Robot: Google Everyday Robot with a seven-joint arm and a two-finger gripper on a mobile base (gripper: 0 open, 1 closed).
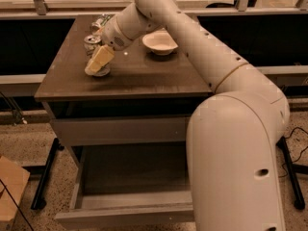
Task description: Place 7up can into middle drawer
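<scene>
White bowl (on the tabletop)

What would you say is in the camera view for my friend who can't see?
The white robot arm has its tan gripper at the small silver-topped 7up can on the brown cabinet top, near a white round bowl. Below, the wide grey-brown bottom drawer stands pulled open.

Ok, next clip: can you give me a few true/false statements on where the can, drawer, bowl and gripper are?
1. The middle drawer is pulled open. True.
2. The 7up can lies inside that drawer. False: it stands upright on the cabinet top.
3. The gripper is at the 7up can, near the top's left side. True.
4. The bowl sits left of the 7up can and the other can. False: it sits to their right.
</scene>
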